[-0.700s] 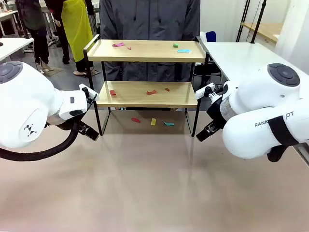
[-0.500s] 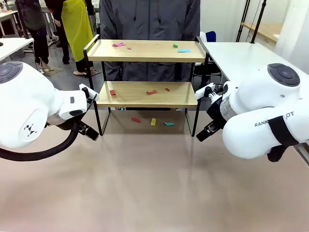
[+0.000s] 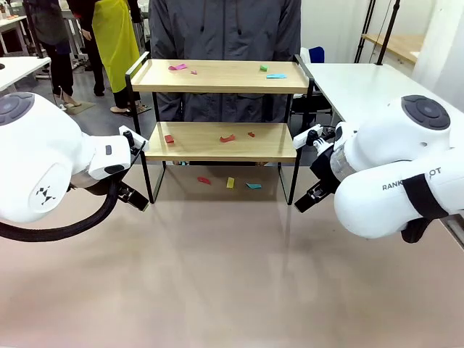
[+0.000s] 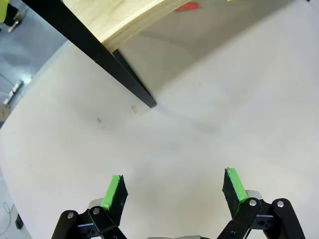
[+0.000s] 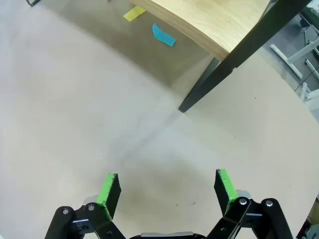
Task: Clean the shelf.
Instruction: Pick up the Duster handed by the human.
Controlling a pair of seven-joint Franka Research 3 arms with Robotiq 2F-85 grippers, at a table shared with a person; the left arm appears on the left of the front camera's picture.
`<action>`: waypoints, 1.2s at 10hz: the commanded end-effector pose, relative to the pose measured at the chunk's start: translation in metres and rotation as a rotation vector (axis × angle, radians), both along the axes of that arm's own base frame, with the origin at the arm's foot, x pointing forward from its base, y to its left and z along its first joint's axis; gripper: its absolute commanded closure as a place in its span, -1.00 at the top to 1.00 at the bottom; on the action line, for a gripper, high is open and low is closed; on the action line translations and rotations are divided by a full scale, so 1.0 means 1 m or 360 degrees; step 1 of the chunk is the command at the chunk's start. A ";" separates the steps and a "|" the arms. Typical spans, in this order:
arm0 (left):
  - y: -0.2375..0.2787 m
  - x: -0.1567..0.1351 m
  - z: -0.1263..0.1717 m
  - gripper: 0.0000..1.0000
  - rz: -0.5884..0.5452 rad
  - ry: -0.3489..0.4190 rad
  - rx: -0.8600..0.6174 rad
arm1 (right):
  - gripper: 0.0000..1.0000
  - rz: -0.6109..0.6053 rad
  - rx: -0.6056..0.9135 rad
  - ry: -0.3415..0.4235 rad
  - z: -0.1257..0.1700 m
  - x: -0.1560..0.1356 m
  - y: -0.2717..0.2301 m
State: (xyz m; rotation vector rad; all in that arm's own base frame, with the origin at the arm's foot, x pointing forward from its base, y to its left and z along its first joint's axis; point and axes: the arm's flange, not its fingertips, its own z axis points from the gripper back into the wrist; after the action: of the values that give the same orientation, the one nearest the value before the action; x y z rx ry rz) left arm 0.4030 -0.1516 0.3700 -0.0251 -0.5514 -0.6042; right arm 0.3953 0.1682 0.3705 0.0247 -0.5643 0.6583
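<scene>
Left jaws at nine o'clock and right jaws at three hang apart, empty, low over the counter (image 3: 232,275). At twelve stands the shelf (image 3: 203,148), with paper scraps (image 3: 227,138) on both boards and beneath. Best to enter from the open front, clear of the black legs (image 3: 293,177), pinching one scrap at a time.
</scene>
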 end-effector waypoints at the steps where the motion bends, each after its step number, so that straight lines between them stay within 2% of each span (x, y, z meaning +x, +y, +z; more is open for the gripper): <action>1: 0.000 0.000 0.000 1.00 0.0000 -0.0001 0.0000 | 1.00 -0.0001 0.0001 0.0000 0.000 0.000 0.000; 3: 0.000 0.000 0.000 1.00 0.0000 0.0000 0.0000 | 1.00 0.0000 0.0000 0.0000 0.000 0.000 0.000; 4: 0.006 -0.004 0.020 1.00 -0.0064 -0.0002 0.0012 | 1.00 0.0034 0.0077 -0.0031 0.021 0.007 -0.003; 5: 0.020 -0.002 0.041 1.00 -0.0140 0.0055 -0.0071 | 1.00 0.0039 0.0150 -0.0088 0.049 0.012 -0.013; 8: 0.073 -0.008 0.097 1.00 -0.0342 0.0090 -0.0268 | 1.00 0.0071 0.0298 -0.0223 0.111 0.008 -0.059; 9: 0.101 -0.008 0.108 1.00 -0.0457 0.0129 -0.0311 | 1.00 0.0123 0.0358 -0.0258 0.122 0.007 -0.084; 11: 0.152 0.006 0.111 1.00 -0.0885 0.0020 -0.0489 | 1.00 0.0216 0.0403 -0.0291 0.126 0.023 -0.141; 12: 0.173 0.013 0.099 1.00 -0.1026 -0.0093 -0.0536 | 1.00 0.0282 0.0449 -0.0299 0.119 0.032 -0.171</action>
State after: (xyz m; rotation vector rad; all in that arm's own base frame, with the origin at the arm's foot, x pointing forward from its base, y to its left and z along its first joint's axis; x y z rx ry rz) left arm 0.3923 0.0089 0.4876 -0.4369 -0.6678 -1.0250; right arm 0.4070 0.0211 0.5003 0.2080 -0.8290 0.6822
